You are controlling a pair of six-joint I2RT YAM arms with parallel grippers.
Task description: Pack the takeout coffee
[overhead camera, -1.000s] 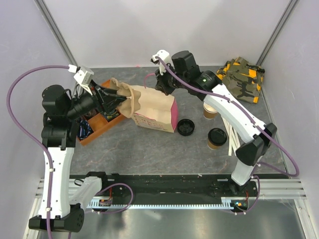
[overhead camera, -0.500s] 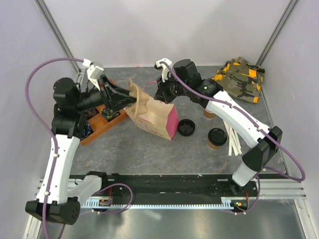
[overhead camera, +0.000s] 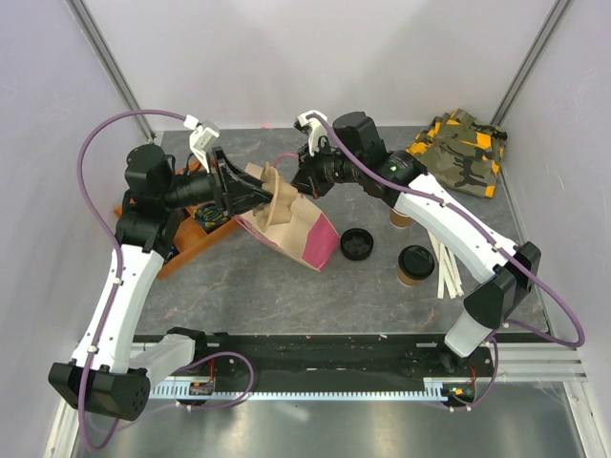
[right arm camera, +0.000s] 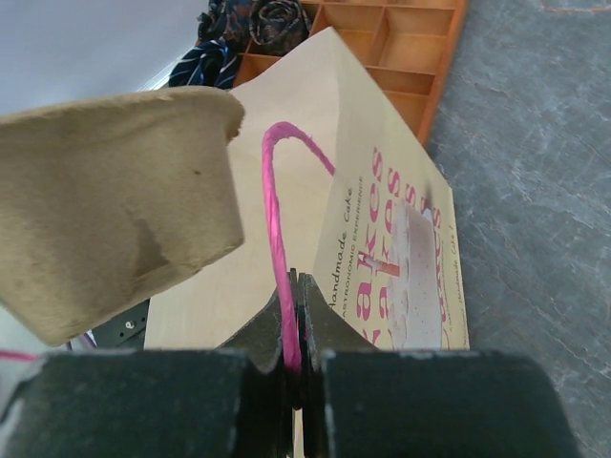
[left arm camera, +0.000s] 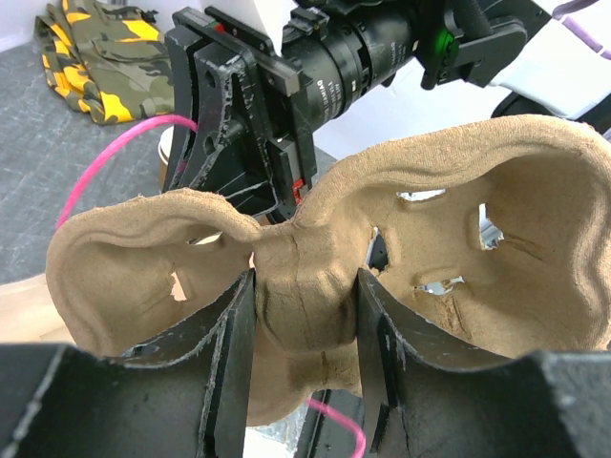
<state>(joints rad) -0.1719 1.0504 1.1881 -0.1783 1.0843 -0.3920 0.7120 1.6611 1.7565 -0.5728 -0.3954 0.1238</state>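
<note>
Change: your left gripper (left arm camera: pixel 305 353) has brought the pulp tray (left arm camera: pixel 535 219) to the paper bag (overhead camera: pixel 304 232) mouth; bag now tilted
Jaws: left clamped on tray; right gripper (right arm camera: pixel 294 334) pinching the pink handle (right arm camera: pixel 276 219)
Cup: the takeout coffee (overhead camera: pixel 416 264) stands near the tabletop's right edge, unpacked

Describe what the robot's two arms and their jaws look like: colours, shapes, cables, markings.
The left arm and right arm match: smooth white link shells between chunky black joints. A purple cable loops alongside each. A small white bracket tops each wrist. The jaws are flat, matte black plates. A green light glows on the right arm's wrist.
</note>
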